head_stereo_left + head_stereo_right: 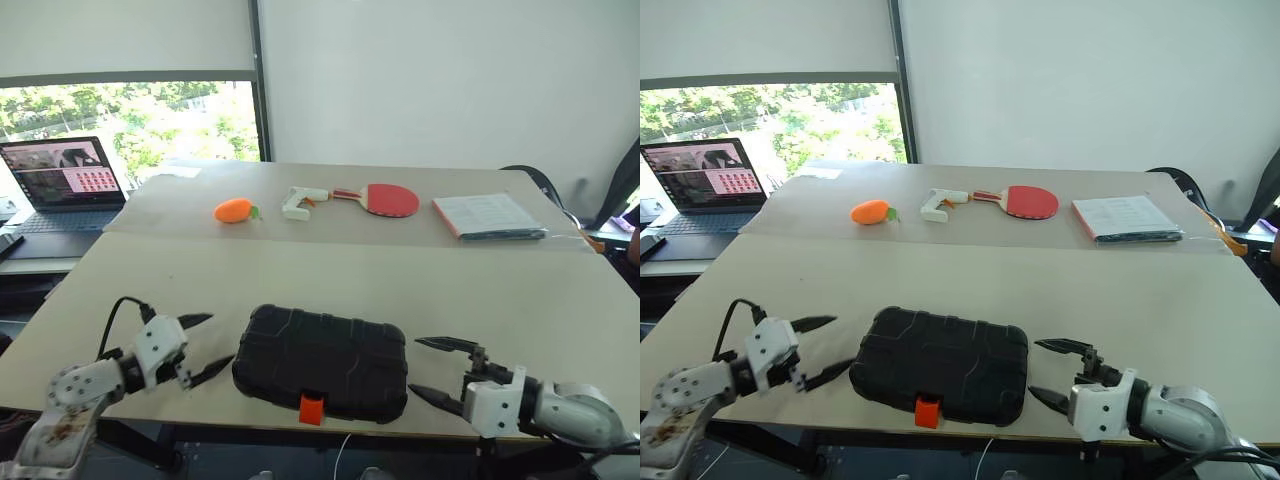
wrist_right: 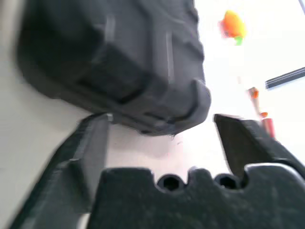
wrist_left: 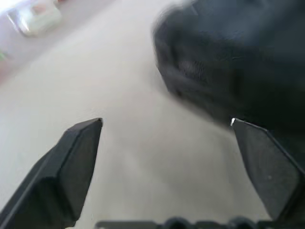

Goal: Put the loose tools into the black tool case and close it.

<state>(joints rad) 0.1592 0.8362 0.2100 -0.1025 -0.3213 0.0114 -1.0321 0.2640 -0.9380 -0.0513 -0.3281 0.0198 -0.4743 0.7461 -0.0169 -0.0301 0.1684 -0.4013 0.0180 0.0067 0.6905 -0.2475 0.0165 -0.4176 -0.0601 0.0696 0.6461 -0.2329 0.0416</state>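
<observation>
A black tool case (image 1: 322,363) lay shut and flat at the near edge of a pale table (image 1: 400,290), its small orange latch (image 1: 312,409) facing the near side. The left gripper (image 1: 203,347) sat just to the left of the case with its two black fingers spread wide and nothing between them. The right gripper (image 1: 440,370) sat just to the right of the case, its fingers likewise spread wide and empty. Neither gripper touched the case, though in the blurred left wrist view the gap was hard to judge. On a second table (image 1: 200,205) pushed against the far side stood an orange toy fruit (image 1: 234,210), a white glue gun (image 1: 300,202), a red table-tennis paddle (image 1: 383,199) and a stack of papers (image 1: 488,216) toward the right. At the far left an open laptop (image 1: 62,186) showed a lit screen.
</observation>
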